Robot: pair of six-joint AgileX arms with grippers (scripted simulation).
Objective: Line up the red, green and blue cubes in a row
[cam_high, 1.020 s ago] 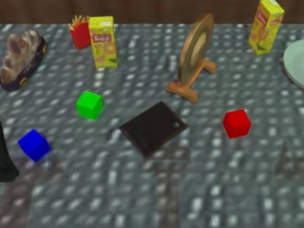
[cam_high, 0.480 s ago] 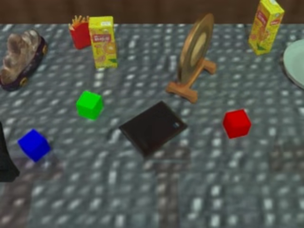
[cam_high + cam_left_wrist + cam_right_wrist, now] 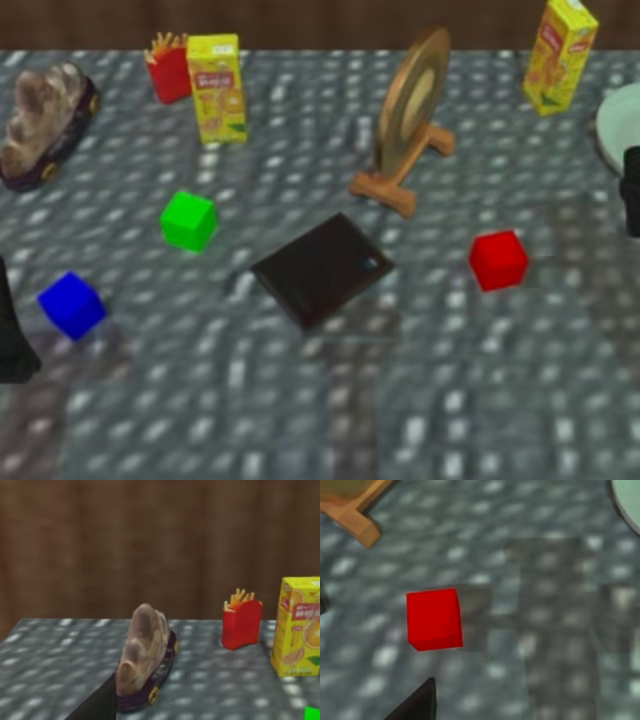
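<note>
Small glossy red cube (image 3: 498,260) sits free on the table (image 3: 450,400), right of the dark flat wallet (image 3: 322,270); looks light, rigid, slick, so pinch opposite flat faces mid-height; right pincer (image 3: 632,190) at right edge, jaw state can't tell.

You have three small glossy cubes resting flat on the worktop, well apart and not in a row. The green cube (image 3: 188,220) sits left of centre. The blue cube (image 3: 72,304) lies nearer the left edge, lower down. The red cube (image 3: 498,260) sits alone on the right side.
</note>
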